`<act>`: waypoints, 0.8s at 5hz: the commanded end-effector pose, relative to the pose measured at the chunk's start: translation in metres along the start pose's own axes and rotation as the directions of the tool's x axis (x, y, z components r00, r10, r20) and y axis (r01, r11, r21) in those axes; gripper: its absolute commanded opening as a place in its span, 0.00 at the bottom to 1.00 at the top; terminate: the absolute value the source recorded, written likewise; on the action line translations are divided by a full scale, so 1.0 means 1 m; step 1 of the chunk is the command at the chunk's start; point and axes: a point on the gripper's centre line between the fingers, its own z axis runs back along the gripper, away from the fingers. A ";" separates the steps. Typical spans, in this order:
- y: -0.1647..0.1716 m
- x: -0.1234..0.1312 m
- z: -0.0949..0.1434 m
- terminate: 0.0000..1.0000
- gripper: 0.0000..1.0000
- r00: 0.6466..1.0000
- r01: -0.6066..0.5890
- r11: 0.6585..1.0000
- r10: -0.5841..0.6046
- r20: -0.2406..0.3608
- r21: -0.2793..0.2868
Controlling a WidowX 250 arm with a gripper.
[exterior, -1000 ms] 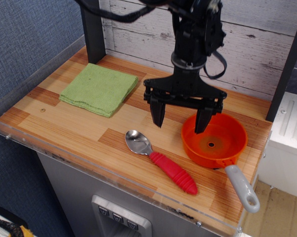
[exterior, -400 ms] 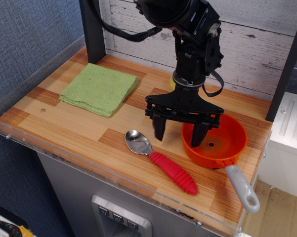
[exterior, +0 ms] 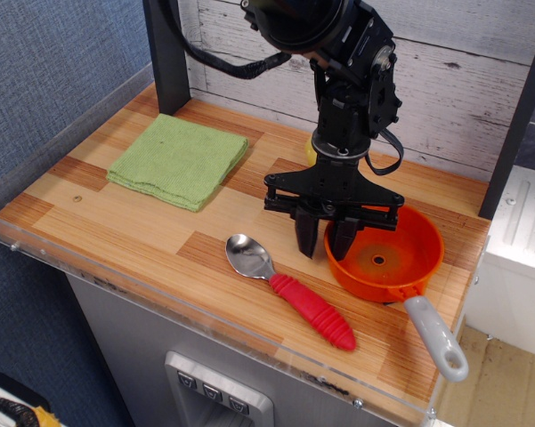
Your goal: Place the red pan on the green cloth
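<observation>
The black jaws [exterior: 324, 238] straddle the near-left rim of the small round orange-red pan [exterior: 387, 258], one finger outside the wall and one inside. The pan sits on the wooden table [exterior: 151, 233], its light grey handle trailing away to the front right. Just left of the jaws lies a steel spoon with a red handle [exterior: 287, 291] (bowl nearest them). The light green folded terry cloth [exterior: 179, 160] lies well apart, far left. A moment ago the jaws were spread wider; they have since narrowed around the rim.
</observation>
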 end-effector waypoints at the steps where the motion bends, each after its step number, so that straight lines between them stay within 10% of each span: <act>1: 0.003 0.004 0.028 0.00 0.00 0.996 -0.085 0.995 0.086 0.038 -0.050; 4: 0.025 -0.008 0.068 0.00 0.00 0.980 -0.195 0.977 0.198 0.025 -0.084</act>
